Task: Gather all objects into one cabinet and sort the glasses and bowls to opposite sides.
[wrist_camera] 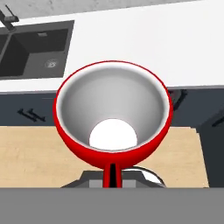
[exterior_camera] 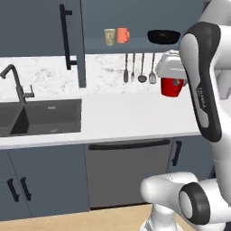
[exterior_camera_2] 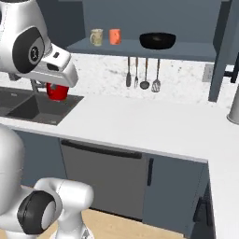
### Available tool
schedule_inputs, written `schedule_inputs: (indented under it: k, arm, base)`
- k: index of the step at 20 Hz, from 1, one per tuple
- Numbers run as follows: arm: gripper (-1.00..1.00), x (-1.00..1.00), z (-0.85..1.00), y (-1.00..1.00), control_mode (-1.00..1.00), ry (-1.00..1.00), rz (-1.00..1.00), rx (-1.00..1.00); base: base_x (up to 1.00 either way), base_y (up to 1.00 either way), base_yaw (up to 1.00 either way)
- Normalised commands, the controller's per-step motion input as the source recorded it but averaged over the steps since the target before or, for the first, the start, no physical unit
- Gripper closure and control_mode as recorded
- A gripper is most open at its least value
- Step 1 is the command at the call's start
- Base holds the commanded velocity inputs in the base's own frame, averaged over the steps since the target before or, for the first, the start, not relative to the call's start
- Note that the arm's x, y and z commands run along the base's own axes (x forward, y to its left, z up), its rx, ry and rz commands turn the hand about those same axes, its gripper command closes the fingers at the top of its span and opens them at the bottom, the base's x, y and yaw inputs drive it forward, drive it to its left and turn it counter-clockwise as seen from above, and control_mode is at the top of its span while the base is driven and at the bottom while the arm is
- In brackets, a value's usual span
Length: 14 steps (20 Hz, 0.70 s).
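My gripper [exterior_camera: 173,80] is shut on the red mug [exterior_camera: 171,87], which hangs upright above the white counter, just under the open cabinet's shelf [exterior_camera: 135,45]. In the hand view the red mug [wrist_camera: 113,118] shows its white inside, and its handle runs down into my gripper [wrist_camera: 113,174]. From the right, the red mug [exterior_camera_2: 57,92] hangs under the white hand near the sink. The beige cup [exterior_camera: 109,36] and the orange mug [exterior_camera: 122,35] stand together on the shelf's left. The black bowl [exterior_camera: 163,36] sits at its right. The cabinet door [exterior_camera: 72,40] stands swung open.
A dark sink [exterior_camera: 41,116] with a black faucet [exterior_camera: 16,84] lies left of the bare counter [exterior_camera: 131,115]. Several utensils [exterior_camera: 140,68] hang on the wall under the shelf. A dishwasher front [exterior_camera: 128,171] is below. A grey object [exterior_camera_2: 233,109] stands at the counter's far right.
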Motion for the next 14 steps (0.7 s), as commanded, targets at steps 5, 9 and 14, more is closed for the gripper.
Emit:
schedule_inputs:
  k: [5, 9, 14]
  arm:
    - [1.0, 0.0, 0.0, 0.0, 1.0, 0.0, 0.0, 0.0]
    - [1.0, 0.0, 0.0, 0.0, 1.0, 0.0, 0.0, 0.0]
    - [1.0, 0.0, 0.0, 0.0, 1.0, 0.0, 0.0, 0.0]
  base:
    - [1.0, -0.39, 0.05]
    - [1.0, 0.14, 0.0]
    - [1.0, 0.39, -0.01]
